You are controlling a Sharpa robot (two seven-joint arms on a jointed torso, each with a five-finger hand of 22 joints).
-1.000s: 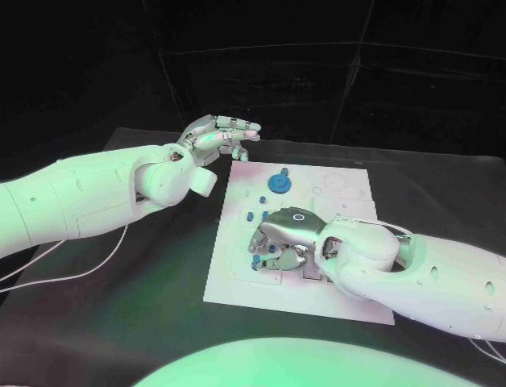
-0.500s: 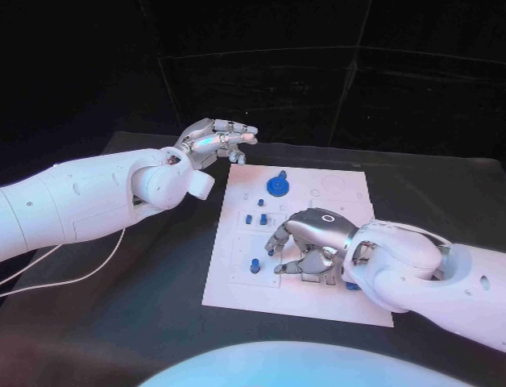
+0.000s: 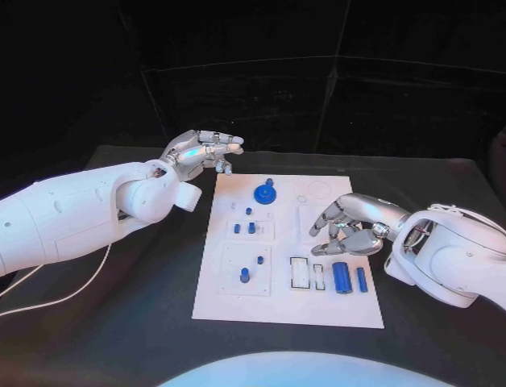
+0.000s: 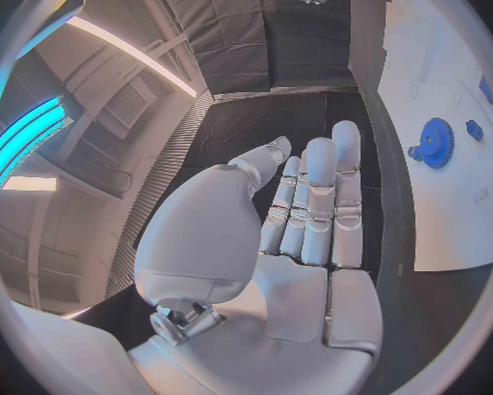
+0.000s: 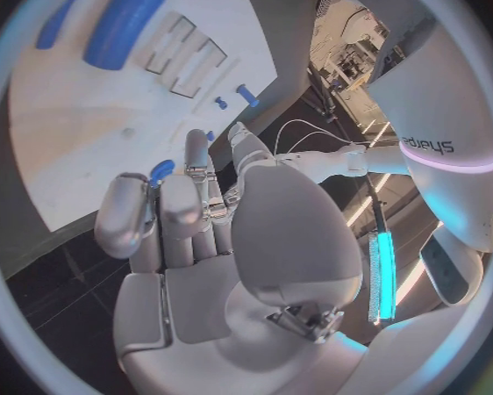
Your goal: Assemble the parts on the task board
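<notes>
1. Lying at the centre of the black table (image 3: 114, 322), the white rectangular task board (image 3: 294, 306) carries the small blue parts
2. At the board's 12 o'clock end stands a round blue gear-like disc (image 3: 265, 193), also seen in the left wrist view (image 4: 436, 138)
3. A thick blue cylinder (image 3: 342, 277) lies toward 4 o'clock on the board, with a thinner blue rod (image 3: 361, 279) just beside it; two empty rectangular slots (image 3: 300, 274) sit at its other side
4. Small blue pegs (image 3: 244, 228) stand around 10 o'clock, and two more (image 3: 245, 275) around 8 o'clock
5. The silver right hand (image 3: 352, 222) hovers over the board's 3 o'clock edge, fingers curled and a little apart, holding nothing that I can see
6. The silver left hand (image 3: 203, 150) hangs off the board beyond its 11 o'clock corner, fingers bent inward; the wrist view shows its fingers (image 4: 312, 202) side by side with an empty palm
</notes>
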